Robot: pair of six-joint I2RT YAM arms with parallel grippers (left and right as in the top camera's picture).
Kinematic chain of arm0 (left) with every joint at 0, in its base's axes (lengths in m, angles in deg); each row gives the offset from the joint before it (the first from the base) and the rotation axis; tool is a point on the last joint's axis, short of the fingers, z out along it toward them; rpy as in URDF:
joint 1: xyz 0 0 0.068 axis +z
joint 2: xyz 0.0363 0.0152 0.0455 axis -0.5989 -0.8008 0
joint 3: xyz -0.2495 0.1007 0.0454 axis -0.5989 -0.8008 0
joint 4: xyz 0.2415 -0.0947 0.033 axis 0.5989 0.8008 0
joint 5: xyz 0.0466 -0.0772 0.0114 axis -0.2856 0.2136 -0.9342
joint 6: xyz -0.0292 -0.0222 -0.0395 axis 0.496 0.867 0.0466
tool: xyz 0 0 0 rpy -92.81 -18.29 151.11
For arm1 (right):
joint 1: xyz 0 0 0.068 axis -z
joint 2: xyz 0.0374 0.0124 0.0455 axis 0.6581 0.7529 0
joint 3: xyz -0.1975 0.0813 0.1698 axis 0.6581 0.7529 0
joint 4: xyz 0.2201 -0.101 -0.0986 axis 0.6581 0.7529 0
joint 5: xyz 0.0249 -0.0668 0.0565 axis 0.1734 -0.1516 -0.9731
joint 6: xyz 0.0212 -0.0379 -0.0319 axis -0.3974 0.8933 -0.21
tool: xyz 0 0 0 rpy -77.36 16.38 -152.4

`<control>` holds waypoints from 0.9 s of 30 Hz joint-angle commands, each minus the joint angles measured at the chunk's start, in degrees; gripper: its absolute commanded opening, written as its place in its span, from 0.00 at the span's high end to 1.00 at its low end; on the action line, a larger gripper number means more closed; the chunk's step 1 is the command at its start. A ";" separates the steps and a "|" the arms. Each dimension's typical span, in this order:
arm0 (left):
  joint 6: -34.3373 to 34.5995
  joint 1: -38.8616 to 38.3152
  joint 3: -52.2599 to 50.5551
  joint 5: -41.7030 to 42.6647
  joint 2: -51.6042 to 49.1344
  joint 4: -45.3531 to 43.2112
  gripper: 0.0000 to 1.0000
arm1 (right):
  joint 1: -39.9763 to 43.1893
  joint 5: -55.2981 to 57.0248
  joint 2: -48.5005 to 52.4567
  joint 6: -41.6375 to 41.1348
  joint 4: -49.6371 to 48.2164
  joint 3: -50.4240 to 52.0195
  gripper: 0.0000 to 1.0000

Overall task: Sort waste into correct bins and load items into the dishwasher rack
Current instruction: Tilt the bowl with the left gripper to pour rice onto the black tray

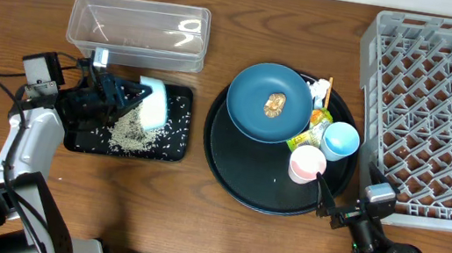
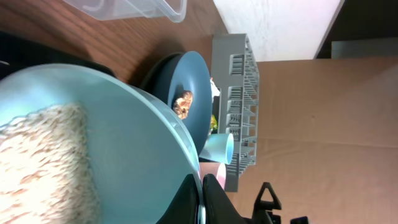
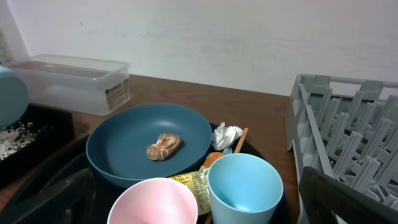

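Note:
My left gripper point(image 1: 127, 91) is shut on the rim of the light blue bowl point(image 1: 155, 103), tilted over the black rectangular tray point(image 1: 171, 150). White rice point(image 1: 130, 131) lies piled in that tray and some is still in the bowl point(image 2: 43, 168). The clear tub point(image 1: 138, 30) stands behind. The dark blue plate point(image 1: 250, 112) holds the brown lump point(image 1: 274, 104). The pink cup point(image 1: 307, 165), light blue cup point(image 1: 341, 141), wrapper point(image 1: 314, 132), tissue point(image 1: 319, 92) and chopstick point(image 1: 330, 83) sit beside it. My right gripper point(image 1: 330, 203) is open, just in front of the cups. The white utensil is not visible.
The plate and cups rest on a large round black tray point(image 1: 228, 176) at the centre. The grey dishwasher rack point(image 1: 441, 112) fills the right side, its front wall close to my right arm. Bare wood lies between the two black trays.

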 commanded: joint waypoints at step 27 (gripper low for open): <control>3.69 3.15 -0.02 7.72 -0.13 -0.11 0.94 | 0.76 0.13 -0.07 0.66 0.28 0.09 0.01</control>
